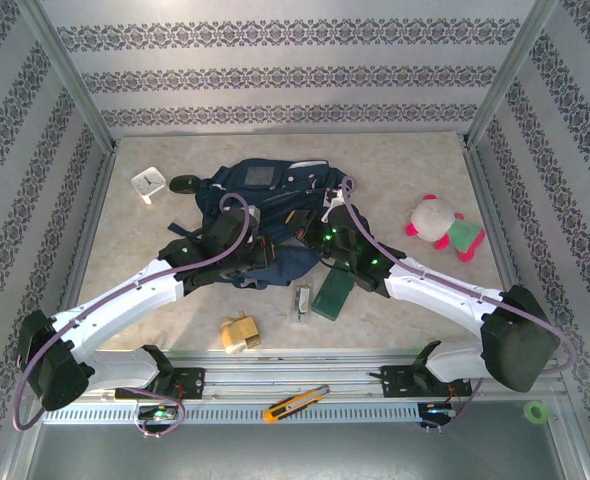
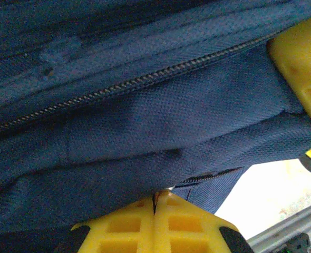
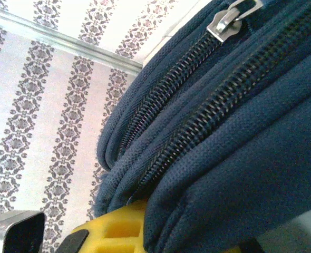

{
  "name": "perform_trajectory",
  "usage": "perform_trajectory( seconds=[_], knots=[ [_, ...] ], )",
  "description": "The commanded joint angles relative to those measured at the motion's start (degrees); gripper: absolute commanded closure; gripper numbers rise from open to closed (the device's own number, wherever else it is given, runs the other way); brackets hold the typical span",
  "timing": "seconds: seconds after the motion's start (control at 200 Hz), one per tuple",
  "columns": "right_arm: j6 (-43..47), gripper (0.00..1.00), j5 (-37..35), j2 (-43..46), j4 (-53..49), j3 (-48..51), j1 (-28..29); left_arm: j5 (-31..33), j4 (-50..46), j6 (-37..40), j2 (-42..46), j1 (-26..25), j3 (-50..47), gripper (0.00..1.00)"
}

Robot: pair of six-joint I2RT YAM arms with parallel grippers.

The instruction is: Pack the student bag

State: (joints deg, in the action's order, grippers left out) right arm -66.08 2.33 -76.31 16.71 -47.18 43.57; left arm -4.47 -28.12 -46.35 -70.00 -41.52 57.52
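Several things lie loose on the bench (image 1: 415, 290) around the bag (image 1: 265, 195), so judge the packing barely begun: a white clock (image 1: 148, 184) and a black lump (image 1: 185, 183) to its left, a pink plush (image 1: 437, 225) well off to its right, a green case (image 1: 332, 293) and a silver piece (image 1: 301, 301) just at its near edge, wooden blocks (image 1: 239, 333) nearer you. Whether anything is inside, you cannot tell from above. The bag sits at mid-bench toward the far wall, slumped and rumpled, dark navy weave with a pale patch near its top. The zips by your wrists look closed, one with its silver pull (image 3: 234, 16) run to the end, but the main compartment is already open. Your left fingers (image 2: 129, 226) are clenched tip to tip with a fold of the bag apparently nipped between them. Your right fingers (image 3: 110, 229) are clenched under the bag's edge; cloth hides what they hold.
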Motion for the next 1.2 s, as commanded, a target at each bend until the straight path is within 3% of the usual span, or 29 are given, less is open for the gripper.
perform_trajectory(
  seconds=[0.0, 0.24, 0.625, 0.789, 0.884, 1.069, 1.194],
  knots=[
    [2.51, 1.0, 4.7, 1.98, 3.67, -0.66, -1.07, -1.34, -2.39, 2.91, 1.0, 1.21, 0.07, 1.0],
    [4.19, 1.0, 10.82, 3.6, 3.35, -0.17, -3.48, 6.84, -10.72, 16.75, 0.5, 1.96, 2.15, 1.0],
    [6.25, 1.0, 17.96, 4.22, 2.23, -0.59, -5.5, 18.63, -15.57, 29.71, 0.57, 3.55, 2.76, 1.0],
    [8.13, 1.0, 22.4, 6.04, -0.63, -1.16, -9.15, 16.5, -13.69, 31.45, 3.05, 7.74, 0.24, 1.0],
    [9.93, 1.0, 24.41, 6.52, -3.29, -1.64, -10.97, 9.47, -11.01, 30.37, 4.31, 9.8, -0.1, 1.0],
    [11.46, 1.0, 26.85, 4.1, -2.61, -2.56, -9.68, -6.61, -0.03, 12.5, 4.04, 10.67, -2.4, 1.0],
    [13.42, 1.0, 26.57, 3.28, -2.55, -2.25, -8.31, -10.31, 6.08, 3.56, 3.79, 10.74, -4.73, 1.0]
  ],
)
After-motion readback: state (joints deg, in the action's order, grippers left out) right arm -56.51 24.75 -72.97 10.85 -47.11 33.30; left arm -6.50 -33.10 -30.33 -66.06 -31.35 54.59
